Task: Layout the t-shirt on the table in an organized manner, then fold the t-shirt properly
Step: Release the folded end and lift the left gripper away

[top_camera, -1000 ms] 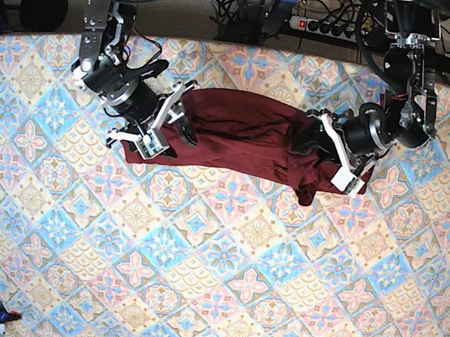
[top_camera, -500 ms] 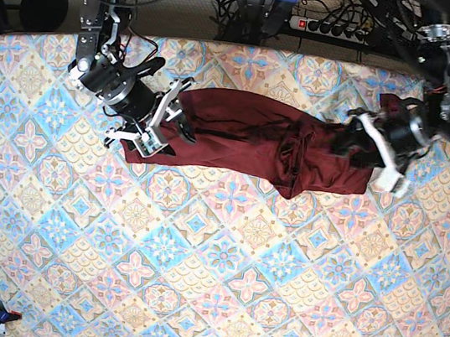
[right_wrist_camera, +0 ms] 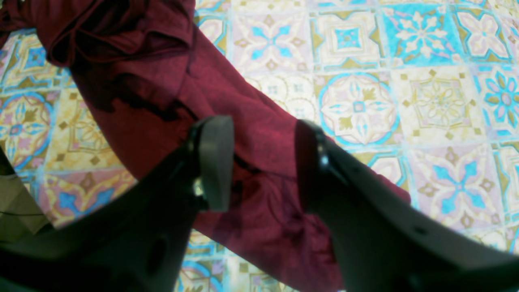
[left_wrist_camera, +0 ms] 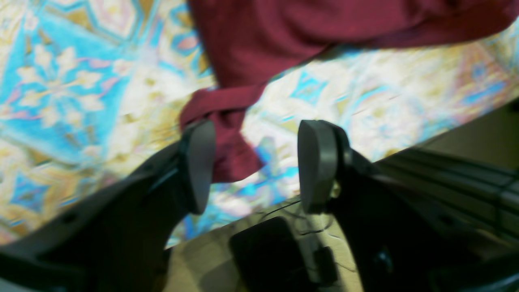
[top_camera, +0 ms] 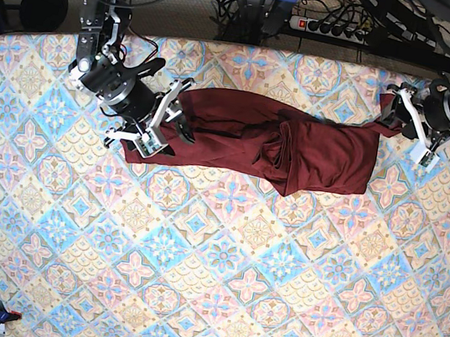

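Two grippers are being shown over the patterned table (top_camera: 213,302), one at each end of the garment. The left gripper (top_camera: 414,125), at the upper right of the base view, is being held with its jaws spread apart and nothing pinched between them. In the left wrist view the left gripper (left_wrist_camera: 251,166) is being seen with a narrow end of the t-shirt (left_wrist_camera: 235,134) lying on the cloth between the two pads, close against the left-hand pad (left_wrist_camera: 198,162); whether fabric and pad are touching cannot be told through the blur. The table edge is being seen just below the pads, at the lower middle of that frame.

The right gripper (top_camera: 159,125), at the upper left of the base view, is likewise being held spread, gripping nothing. In the right wrist view the right gripper (right_wrist_camera: 259,162) is being seen directly above the maroon fabric, which is running diagonally from the upper left of the frame to the lower middle, passing beneath both fingers (right_wrist_camera: 215,162).

Between the two grippers, the t-shirt (top_camera: 246,142) is being laid in a long horizontal band across the upper part of the table, with a bunched fold just right of its middle and its right end reaching up toward the left gripper.
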Robot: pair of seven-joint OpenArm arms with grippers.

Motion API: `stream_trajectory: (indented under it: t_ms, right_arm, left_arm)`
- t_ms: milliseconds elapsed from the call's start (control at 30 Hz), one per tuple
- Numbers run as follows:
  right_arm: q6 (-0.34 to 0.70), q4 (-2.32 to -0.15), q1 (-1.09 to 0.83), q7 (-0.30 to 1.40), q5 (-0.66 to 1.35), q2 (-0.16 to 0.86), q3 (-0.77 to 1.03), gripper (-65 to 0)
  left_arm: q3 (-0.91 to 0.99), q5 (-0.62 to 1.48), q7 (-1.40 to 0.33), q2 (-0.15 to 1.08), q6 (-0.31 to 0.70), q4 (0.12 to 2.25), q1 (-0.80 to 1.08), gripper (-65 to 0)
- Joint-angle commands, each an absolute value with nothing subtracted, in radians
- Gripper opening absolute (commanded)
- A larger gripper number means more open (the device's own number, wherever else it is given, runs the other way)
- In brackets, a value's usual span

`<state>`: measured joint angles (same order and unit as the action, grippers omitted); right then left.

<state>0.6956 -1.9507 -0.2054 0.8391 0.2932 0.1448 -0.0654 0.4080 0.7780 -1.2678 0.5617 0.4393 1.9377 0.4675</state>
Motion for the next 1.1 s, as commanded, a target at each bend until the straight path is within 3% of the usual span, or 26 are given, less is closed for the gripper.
stream_trajectory:
  t_ms: [0, 467, 667, 933, 1000, 1067]
  right_arm:
    - [0.698, -1.971, -0.196, 0.814, 0.311, 0.150, -0.064, -41.1]
    - [0.698, -1.971, -0.196, 0.814, 0.311, 0.150, -0.059, -41.1]
    - [0.698, -1.971, -0.196, 0.814, 0.311, 0.150, -0.058, -41.1]
    - [0.698, -1.971, -0.196, 0.814, 0.311, 0.150, -0.061, -41.1]
    - [0.698, -1.971, -0.196, 0.814, 0.311, 0.150, -0.062, -41.1]
    - [0.698, -1.971, -0.196, 0.814, 0.311, 0.150, -0.061, -41.1]
  left_arm:
    - [0.414, 0.762, -1.254, 0.573, 0.440, 1.949, 0.466, -32.6]
    - [0.302, 0.544, -1.248, 0.572, 0.440, 1.847, 0.427, -32.6]
    - [0.286, 0.479, -1.167, 0.552, 0.440, 1.770, 0.427, -32.6]
    - [0.262, 0.476, -1.165, 0.530, 0.441, 1.751, 0.430, -33.3]
    - [0.203, 0.476, -1.165, 0.530, 0.441, 1.751, 0.429, -35.1]
    - [0.163, 0.475, -1.165, 0.530, 0.441, 1.751, 0.427, -41.3]
